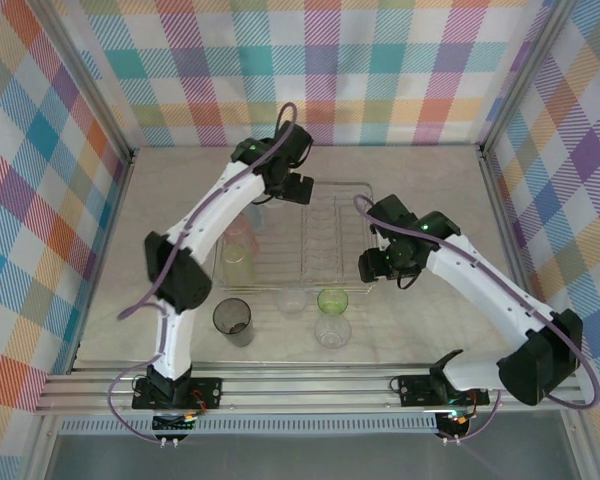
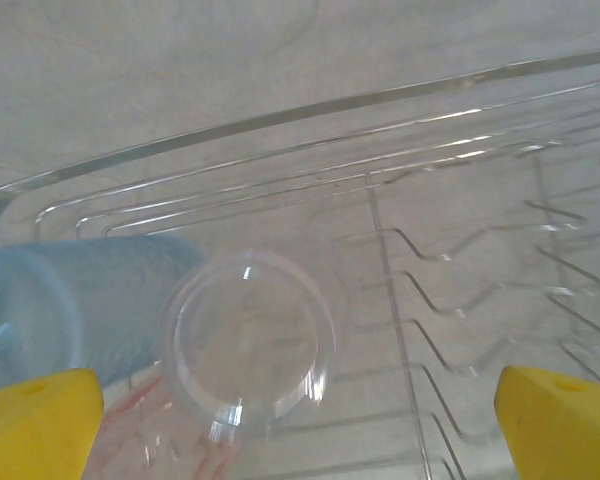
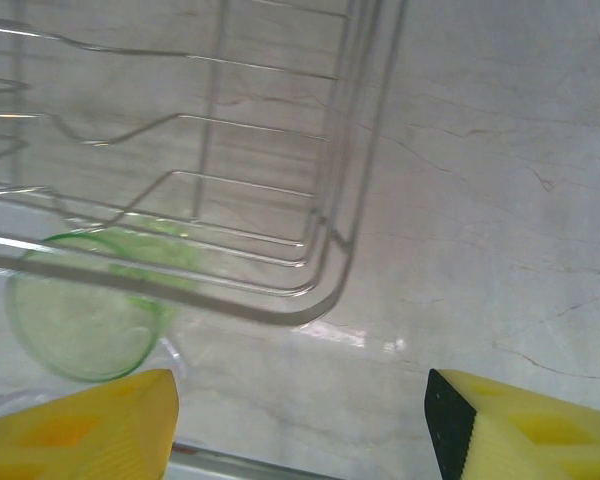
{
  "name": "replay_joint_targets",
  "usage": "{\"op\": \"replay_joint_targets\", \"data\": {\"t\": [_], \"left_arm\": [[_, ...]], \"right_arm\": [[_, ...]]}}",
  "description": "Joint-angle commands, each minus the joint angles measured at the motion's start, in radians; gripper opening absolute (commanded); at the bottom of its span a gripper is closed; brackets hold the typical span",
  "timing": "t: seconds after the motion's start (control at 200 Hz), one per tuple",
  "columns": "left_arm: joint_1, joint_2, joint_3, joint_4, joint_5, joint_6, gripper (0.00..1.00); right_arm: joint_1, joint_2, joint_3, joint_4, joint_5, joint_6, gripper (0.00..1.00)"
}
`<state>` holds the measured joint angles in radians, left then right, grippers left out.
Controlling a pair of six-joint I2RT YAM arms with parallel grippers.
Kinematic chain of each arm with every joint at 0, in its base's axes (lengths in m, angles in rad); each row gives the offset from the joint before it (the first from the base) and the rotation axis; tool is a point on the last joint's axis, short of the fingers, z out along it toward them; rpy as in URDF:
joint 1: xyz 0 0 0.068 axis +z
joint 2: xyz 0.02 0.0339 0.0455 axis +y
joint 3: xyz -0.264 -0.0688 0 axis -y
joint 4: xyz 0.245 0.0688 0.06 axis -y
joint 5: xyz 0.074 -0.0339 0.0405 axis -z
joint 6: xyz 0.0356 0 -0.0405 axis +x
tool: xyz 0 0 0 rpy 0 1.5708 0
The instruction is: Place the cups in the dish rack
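On the pale marble-patterned table [image 1: 420,330], walled by pastel plaid panels, the left gripper [image 2: 300,415] hung with its yellow fingers spread wide and holding nothing, above a clear round plastic tumbler [image 2: 248,340] seen end-on inside the silvery wire dish rack [image 2: 400,300], just beside a pale blue tumbler [image 2: 80,300] standing upright. The right gripper [image 3: 300,400] was likewise parted and empty over the rack's near right corner. A green translucent tumbler [image 3: 80,320] stood on the table just outside that corner, while a smoky grey tumbler [image 1: 232,320] stood further left, before the rack.

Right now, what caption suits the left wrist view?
Left gripper, open, above clear cup and blue cup in the dish rack.
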<state>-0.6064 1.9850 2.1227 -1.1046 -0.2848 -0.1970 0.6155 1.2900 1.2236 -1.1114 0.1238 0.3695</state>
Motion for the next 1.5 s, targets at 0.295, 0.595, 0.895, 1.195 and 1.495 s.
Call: {"op": "replay_joint_targets", "data": {"t": [0.295, 0.595, 0.895, 1.195, 1.495], "left_arm": [[-0.004, -1.084, -0.977, 0.420, -0.262, -0.289, 1.00], [-0.003, -1.638, -1.249, 0.338, -0.506, -0.435, 1.00], [-0.003, -1.706, -1.275, 0.206, -0.445, -0.527, 1.00], [-0.003, -1.738, -1.267, 0.094, -0.390, -0.573, 1.00], [-0.002, -1.761, -1.276, 0.045, -0.381, -0.593, 1.00]], "right_arm": [[0.352, 0.033, 0.116, 0.123, -0.120, 0.227, 0.63], [0.545, 0.464, 0.446, 0.093, -0.115, 0.200, 0.63], [0.588, 0.704, 0.711, -0.012, -0.088, 0.178, 0.62], [0.608, 0.800, 0.795, -0.033, -0.073, 0.171, 0.51], [0.611, 0.853, 0.829, -0.064, -0.038, 0.162, 0.38]]}}
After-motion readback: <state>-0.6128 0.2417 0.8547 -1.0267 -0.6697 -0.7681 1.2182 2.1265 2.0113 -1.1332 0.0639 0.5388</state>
